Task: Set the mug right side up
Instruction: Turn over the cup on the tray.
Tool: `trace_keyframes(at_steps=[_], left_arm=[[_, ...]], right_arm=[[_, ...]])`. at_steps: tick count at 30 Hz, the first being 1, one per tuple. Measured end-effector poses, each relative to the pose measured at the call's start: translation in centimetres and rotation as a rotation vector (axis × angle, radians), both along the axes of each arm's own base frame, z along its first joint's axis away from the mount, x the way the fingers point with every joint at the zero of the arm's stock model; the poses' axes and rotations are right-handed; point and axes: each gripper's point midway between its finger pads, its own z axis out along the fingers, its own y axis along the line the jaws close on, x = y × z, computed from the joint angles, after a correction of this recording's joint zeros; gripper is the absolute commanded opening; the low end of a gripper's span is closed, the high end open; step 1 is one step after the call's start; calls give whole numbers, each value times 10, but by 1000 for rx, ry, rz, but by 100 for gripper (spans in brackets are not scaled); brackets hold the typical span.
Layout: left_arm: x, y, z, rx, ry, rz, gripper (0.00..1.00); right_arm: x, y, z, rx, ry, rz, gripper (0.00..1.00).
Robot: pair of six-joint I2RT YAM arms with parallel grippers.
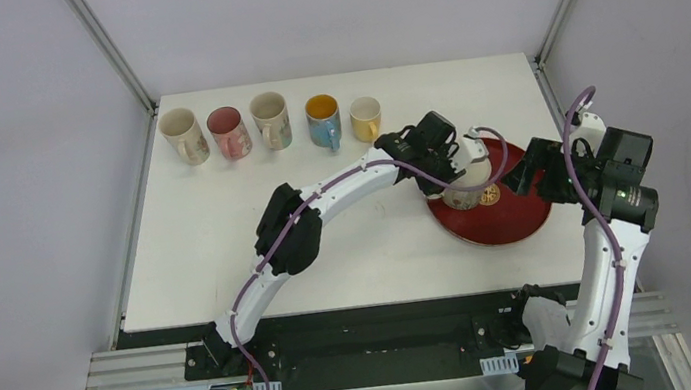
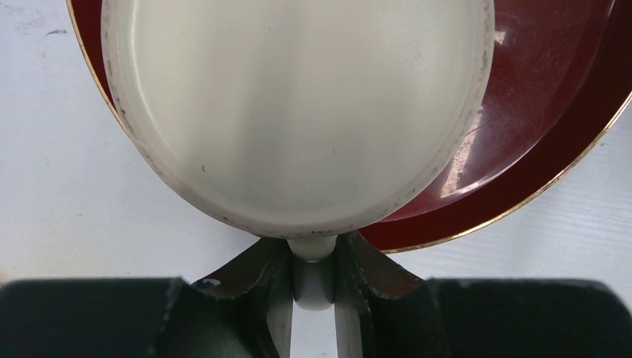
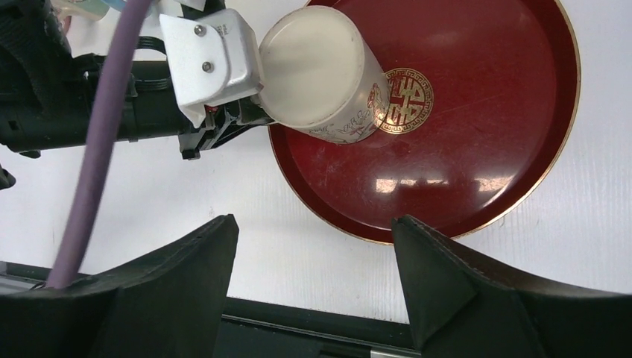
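Left tool (image 2: 313, 253) pinches handle (image 2: 313, 287) of one overturned mug (image 2: 298, 112); right tool (image 3: 313, 231) spread; five upright mugs (image 1: 271, 120) beyond.

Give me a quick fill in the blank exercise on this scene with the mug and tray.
The left gripper is shut on the mug by its ____.
The tray under the mug is ____.
The right gripper is ____.
Along the far edge of the table stand ____ upright mugs.
Missing words: handle, red, open, five.
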Motion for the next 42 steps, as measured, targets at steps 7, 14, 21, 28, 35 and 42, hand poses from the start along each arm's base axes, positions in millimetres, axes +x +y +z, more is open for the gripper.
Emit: trace_keyframes(at_steps=[7,14,21,28,35,42], left_arm=[[5,-1,25,-71,87,85,0],[21,6,43,-123,138,168,0],[34,13,61,-171,185,242,0],[54,18,94,-286,259,339,0],[69,46,131,-399,409,478,0],[77,70,194,-558,495,562,0]], right_arm=[[4,2,-3,56,28,-2,84],[8,8,13,98,-4,14,84],[9,23,34,157,-61,79,84],[9,45,62,272,-133,169,84],[28,57,78,479,-219,178,85],[52,58,81,656,-208,148,85]])
